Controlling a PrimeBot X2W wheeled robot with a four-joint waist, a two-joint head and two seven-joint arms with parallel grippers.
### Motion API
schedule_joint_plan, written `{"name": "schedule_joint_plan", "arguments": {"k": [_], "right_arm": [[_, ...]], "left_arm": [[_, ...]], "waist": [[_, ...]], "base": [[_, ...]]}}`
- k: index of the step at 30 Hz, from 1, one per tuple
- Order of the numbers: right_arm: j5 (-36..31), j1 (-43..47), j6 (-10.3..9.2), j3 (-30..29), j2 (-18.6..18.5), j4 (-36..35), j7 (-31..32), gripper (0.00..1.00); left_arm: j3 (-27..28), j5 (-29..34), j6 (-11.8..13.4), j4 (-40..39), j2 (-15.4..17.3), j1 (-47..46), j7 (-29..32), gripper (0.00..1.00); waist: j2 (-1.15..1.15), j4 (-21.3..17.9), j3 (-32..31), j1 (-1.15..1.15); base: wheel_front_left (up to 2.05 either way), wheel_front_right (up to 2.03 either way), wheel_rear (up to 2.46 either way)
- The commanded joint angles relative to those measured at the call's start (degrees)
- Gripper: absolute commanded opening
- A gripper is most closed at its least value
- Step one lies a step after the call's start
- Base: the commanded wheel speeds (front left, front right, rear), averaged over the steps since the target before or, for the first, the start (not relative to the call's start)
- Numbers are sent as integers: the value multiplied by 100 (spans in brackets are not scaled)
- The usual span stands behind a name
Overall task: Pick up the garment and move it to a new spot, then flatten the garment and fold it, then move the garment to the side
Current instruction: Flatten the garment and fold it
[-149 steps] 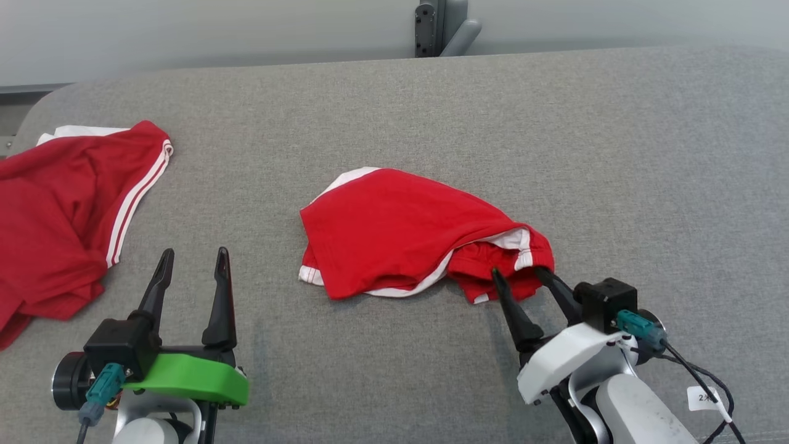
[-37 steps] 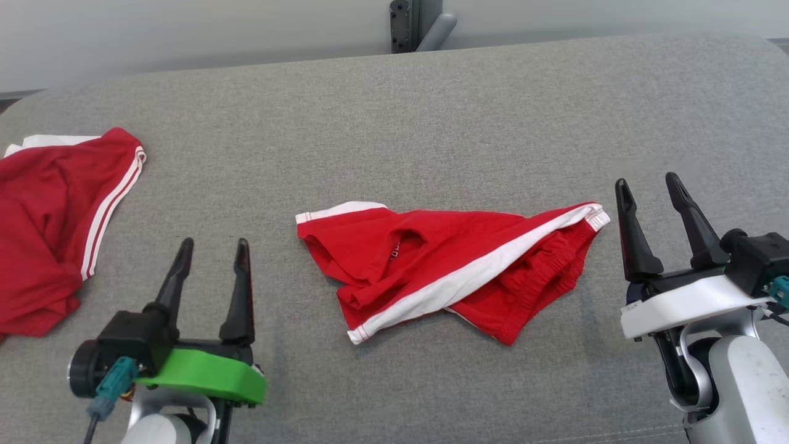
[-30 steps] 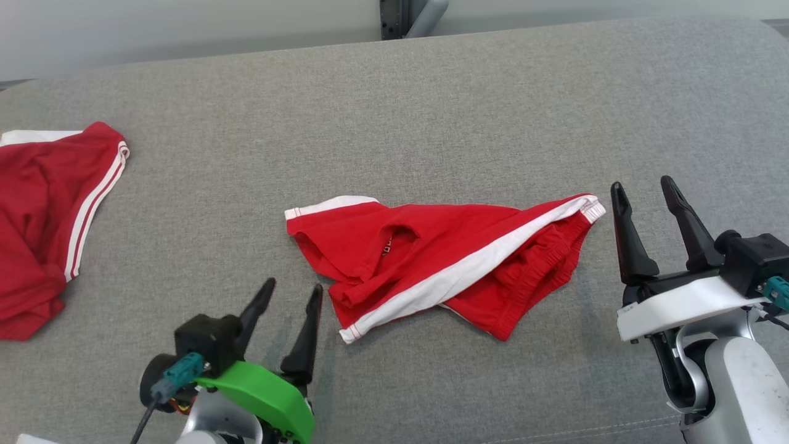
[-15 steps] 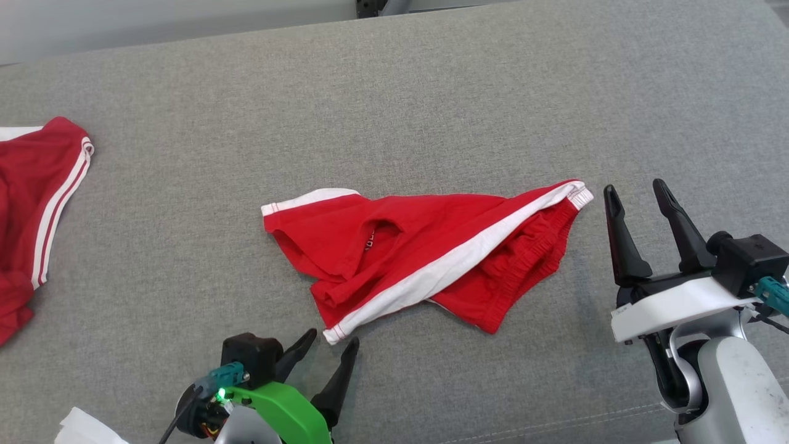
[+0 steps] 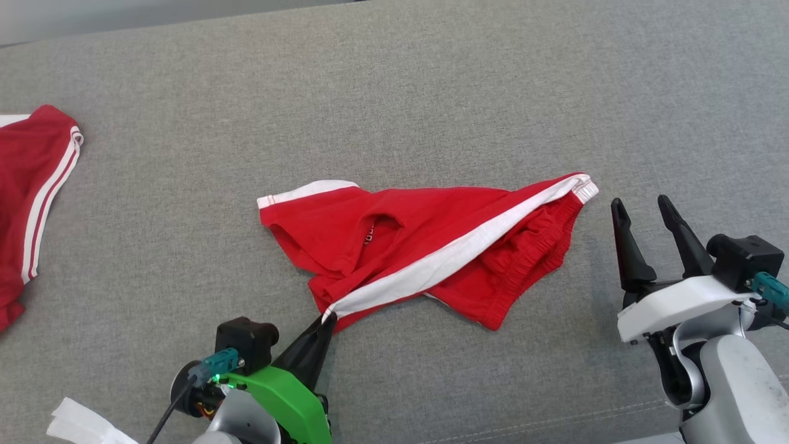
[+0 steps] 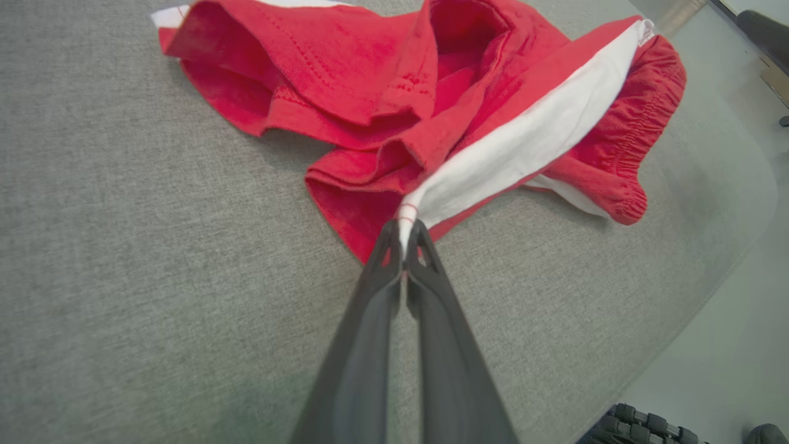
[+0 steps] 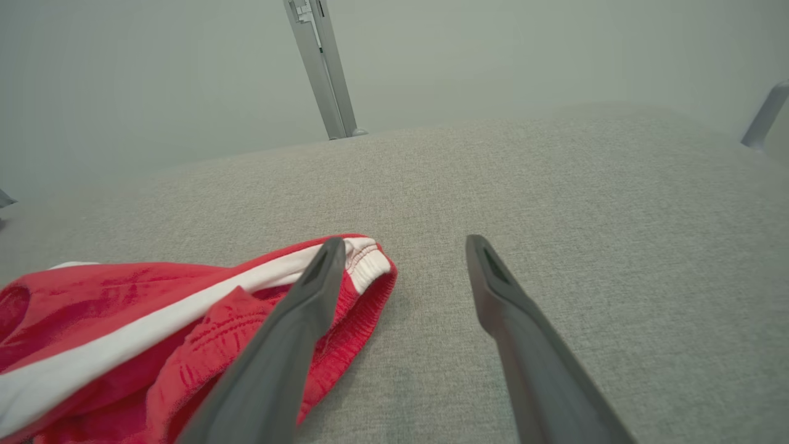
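Wide-parted jaws of right gripper (image 7: 404, 242) over grey surface (image 7: 555, 185); red white-striped garment (image 7: 123, 296) partly behind one finger; metal post (image 7: 320, 68) beyond far edge.

The desk (image 5: 431, 92) is covered in grey woven fabric, and its corner is rounded. A plain pale wall (image 7: 154, 74) stands behind it. A grey metal post (image 7: 320, 68) rises at the far edge. The floor (image 6: 727, 345) is pale and smooth. Lighting is even.

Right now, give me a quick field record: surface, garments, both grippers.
surface: grey fabric surface
target: red fabric garment with a white stripe, crumpled, centre
left gripper: shut on the garment's near white-stripe corner
right gripper: open, right of the garment, holding nothing
other: second red garment with white stripes, far left edge
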Motion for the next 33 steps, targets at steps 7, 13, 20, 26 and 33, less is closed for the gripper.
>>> {"name": "schedule_joint_plan", "arguments": {"k": [7, 13, 20, 26, 33], "right_arm": [[216, -414, 0, 405, -116, 583, -62, 100], [346, -695, 0, 662, -141, 919, -203, 100], [436, -973, 0, 768, -255, 1042, -396, 0], [465, -1030, 0, 740, -353, 557, -540, 0], [357, -1111, -1, 680, -533, -317, -509, 0]], "left_arm": [[-37, 103, -36, 41, -16, -212, -60, 0], [-57, 156, -21, 76, -37, -309, -115, 0], [10, 201, -4, 31, -10, -406, -331, 0], [226, 343, 77, -201, 67, -558, -759, 0], [667, 591, 318, -746, 217, -916, -1216, 0]], "waist": [[0, 128, 260, 0], [0, 201, 387, 0], [0, 260, 433, 0], [0, 236, 359, 0], [0, 182, 122, 0]], "base": [[0, 0, 0], [0, 0, 0], [0, 0, 0], [0, 0, 0], [0, 0, 0]]}}
